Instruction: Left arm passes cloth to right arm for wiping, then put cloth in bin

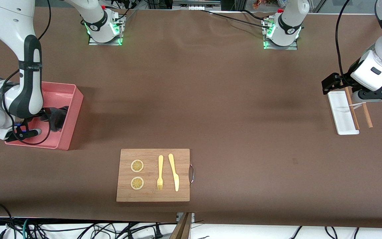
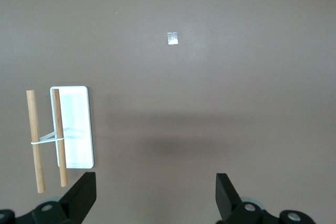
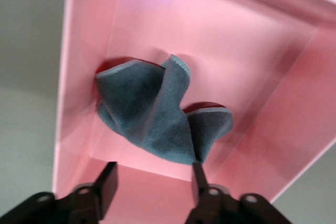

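Observation:
The salmon-pink bin (image 1: 73, 114) stands at the right arm's end of the table. The dark grey cloth (image 1: 60, 121) lies crumpled inside it, grey face up; in the right wrist view the cloth (image 3: 152, 116) rests on the bin's floor against a wall (image 3: 252, 51). My right gripper (image 1: 49, 116) is above the bin, open and empty (image 3: 152, 184), with the cloth below it. My left gripper (image 1: 329, 85) is open and empty (image 2: 155, 198), hovering by the white tray at the left arm's end.
A wooden cutting board (image 1: 153, 192) with two lemon slices (image 1: 137, 166), a fork (image 1: 160, 172) and a knife (image 1: 174, 172) lies near the front camera. A narrow white tray (image 1: 342, 114) (image 2: 76, 129) and two tied wooden sticks (image 2: 35, 140) sit under the left arm.

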You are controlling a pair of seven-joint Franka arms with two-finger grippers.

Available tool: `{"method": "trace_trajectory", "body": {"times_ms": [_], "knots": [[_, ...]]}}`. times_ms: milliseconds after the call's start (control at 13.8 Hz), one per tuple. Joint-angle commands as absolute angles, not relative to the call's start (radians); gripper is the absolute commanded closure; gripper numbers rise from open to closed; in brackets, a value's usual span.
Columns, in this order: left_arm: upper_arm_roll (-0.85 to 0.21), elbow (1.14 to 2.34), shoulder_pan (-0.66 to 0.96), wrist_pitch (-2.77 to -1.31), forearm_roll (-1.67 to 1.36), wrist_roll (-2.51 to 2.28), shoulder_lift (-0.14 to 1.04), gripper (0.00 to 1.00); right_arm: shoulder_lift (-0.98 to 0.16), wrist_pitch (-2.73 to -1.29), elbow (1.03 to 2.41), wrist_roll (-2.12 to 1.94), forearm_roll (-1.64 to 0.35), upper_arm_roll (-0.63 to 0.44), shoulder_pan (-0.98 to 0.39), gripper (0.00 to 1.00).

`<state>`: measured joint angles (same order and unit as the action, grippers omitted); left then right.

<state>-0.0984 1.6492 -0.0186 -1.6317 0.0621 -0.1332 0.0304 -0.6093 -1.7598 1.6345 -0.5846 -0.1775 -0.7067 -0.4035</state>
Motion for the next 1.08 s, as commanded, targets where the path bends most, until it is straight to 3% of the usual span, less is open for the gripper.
{"method": "trace_trajectory", "body": {"times_ms": [0, 289, 362, 579, 1013], "knots": [[-0.106, 1.611, -0.023, -1.6, 0.077, -0.132, 0.052, 0.0, -0.588, -1.602, 1.511, -0.581, -0.205, -0.709, -0.396, 0.0], [-0.11, 1.591, -0.02, -1.598, 0.08, -0.132, 0.066, 0.0, -0.536, -1.451, 1.407, -0.469, -0.219, -0.687, -0.391, 0.0], [-0.109, 1.571, -0.028, -1.594, 0.078, -0.13, 0.071, 0.0, -0.485, -1.433, 1.405, -0.369, -0.206, -0.622, -0.359, 0.0], [-0.11, 1.552, -0.017, -1.555, 0.074, -0.14, 0.084, 0.0, -0.326, -1.373, 1.416, -0.142, -0.077, -0.27, -0.122, 0.0], [-0.104, 1.523, -0.029, -1.555, 0.011, -0.138, 0.087, 0.0, -0.132, -1.315, 1.446, -0.094, -0.002, -0.092, -0.055, 0.0]]}}
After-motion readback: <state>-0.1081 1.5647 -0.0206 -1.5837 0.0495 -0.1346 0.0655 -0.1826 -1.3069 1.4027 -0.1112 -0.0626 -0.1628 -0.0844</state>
